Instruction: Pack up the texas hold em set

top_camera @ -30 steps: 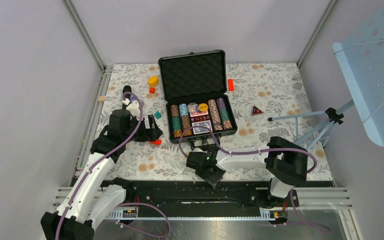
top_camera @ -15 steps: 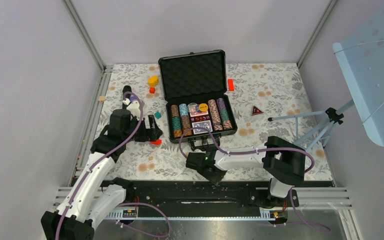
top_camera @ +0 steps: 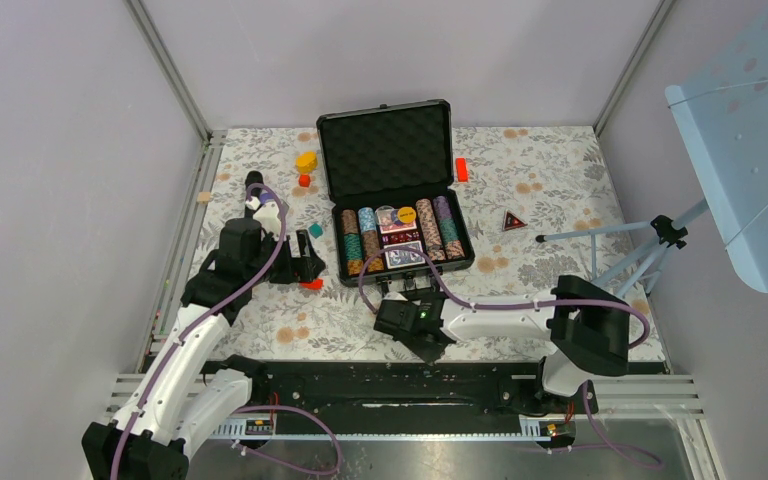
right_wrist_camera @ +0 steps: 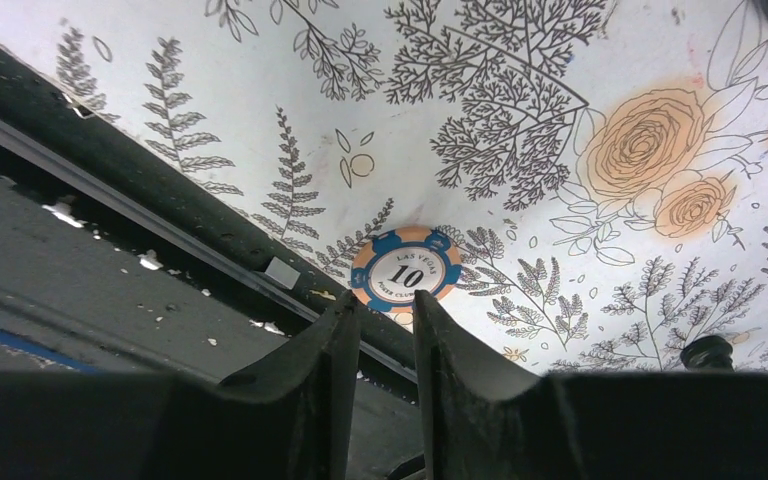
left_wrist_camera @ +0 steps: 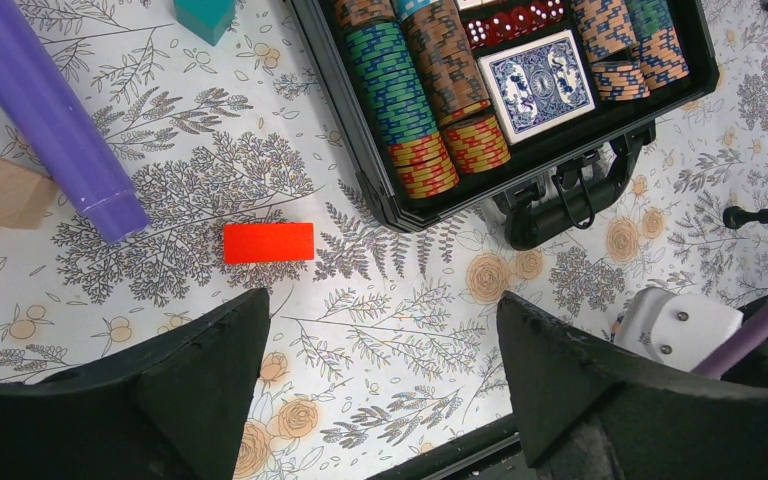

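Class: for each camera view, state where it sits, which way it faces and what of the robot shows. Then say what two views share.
Top external: high behind the bases, looking down on the table; left arm, right arm and open case show.
Left wrist: on the left arm, looking down at the case's front and a red block; left gripper open.
Right wrist: low at the table's near edge, facing a poker chip; right gripper at it.
Shared: top and left wrist both show case and red block.

Pale grey walls (top_camera: 60, 150) meet at aluminium posts (top_camera: 169, 70). A floral cloth (top_camera: 560, 180) (orange roses, grey ferns) spreads between them. A tripod (top_camera: 668, 233) stands right, beside a perforated blue panel (top_camera: 750, 130). Light is even.
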You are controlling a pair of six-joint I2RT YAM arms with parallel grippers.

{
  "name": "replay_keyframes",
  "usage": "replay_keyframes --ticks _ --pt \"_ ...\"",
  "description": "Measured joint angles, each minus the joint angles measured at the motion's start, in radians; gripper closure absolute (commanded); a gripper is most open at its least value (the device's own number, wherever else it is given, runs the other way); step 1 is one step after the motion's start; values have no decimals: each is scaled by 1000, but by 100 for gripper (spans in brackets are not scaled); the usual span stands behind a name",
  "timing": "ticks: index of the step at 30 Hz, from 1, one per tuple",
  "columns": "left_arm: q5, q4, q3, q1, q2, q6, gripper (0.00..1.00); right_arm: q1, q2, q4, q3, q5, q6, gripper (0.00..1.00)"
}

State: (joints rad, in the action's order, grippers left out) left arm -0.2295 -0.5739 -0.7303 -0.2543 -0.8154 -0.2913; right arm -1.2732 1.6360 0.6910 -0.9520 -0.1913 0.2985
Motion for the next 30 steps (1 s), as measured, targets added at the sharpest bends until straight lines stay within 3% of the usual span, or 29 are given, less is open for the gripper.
replay_keyframes --ticks 4,8,11,25,30 --pt "0 0 0 0 0 0 17 0 -21 -14 2 -2 10 65" --pt "0 0 0 0 0 0 17 0 -21 -22 2 -4 18 34" --pt "0 0 0 0 0 0 17 0 -21 -22 2 -6 18 26" --pt "0 0 0 0 0 0 17 0 102 24 -37 8 29 27" --pt "0 0 0 0 0 0 17 0 129 53 -60 -16 48 46"
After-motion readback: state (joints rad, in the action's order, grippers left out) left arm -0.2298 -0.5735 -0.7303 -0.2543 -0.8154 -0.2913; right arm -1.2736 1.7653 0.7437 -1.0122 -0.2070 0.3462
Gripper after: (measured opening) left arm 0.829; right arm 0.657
